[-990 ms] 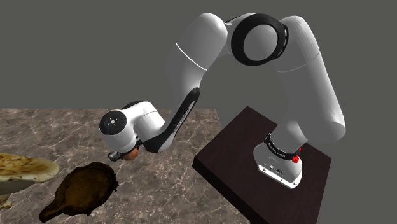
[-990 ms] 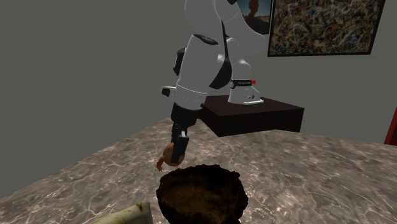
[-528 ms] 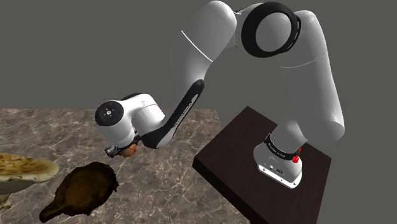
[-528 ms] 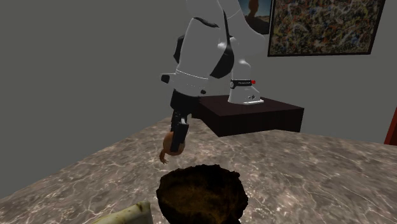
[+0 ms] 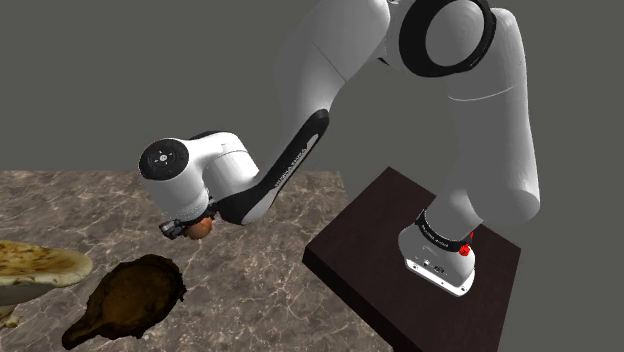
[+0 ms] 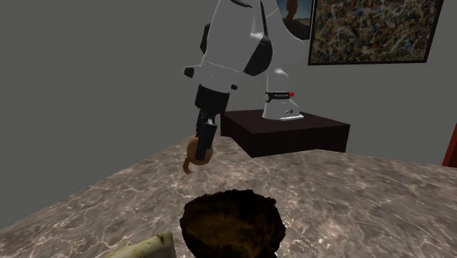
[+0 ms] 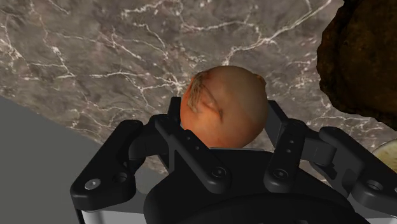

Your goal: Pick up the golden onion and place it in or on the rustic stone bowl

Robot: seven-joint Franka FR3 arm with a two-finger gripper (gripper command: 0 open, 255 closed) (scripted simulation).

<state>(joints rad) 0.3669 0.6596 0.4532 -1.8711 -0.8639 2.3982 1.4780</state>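
Note:
An orange-brown onion (image 7: 224, 105) is clasped between my black fingers, well above the marble table. In the shoulder view my gripper (image 5: 192, 227) hangs shut on the onion (image 5: 201, 228), up and to the right of the dark brown rough bowl (image 5: 130, 298). From the second exterior view the onion (image 6: 192, 155) and gripper (image 6: 199, 152) hover beyond the bowl (image 6: 233, 223), toward that view's left. In the wrist view the bowl's edge (image 7: 362, 60) lies off to one side of the onion.
The marble table (image 5: 250, 290) carries a flat tan bread-like thing on a pale plate (image 5: 35, 265) at the shoulder view's left. The dark stand (image 5: 420, 280) is at the lower right. A painting (image 6: 373, 31) hangs on the wall.
The arm has lifted the gripper with the onion higher above the table, and it drifted slightly toward the shoulder view's left. The bowl has not moved.

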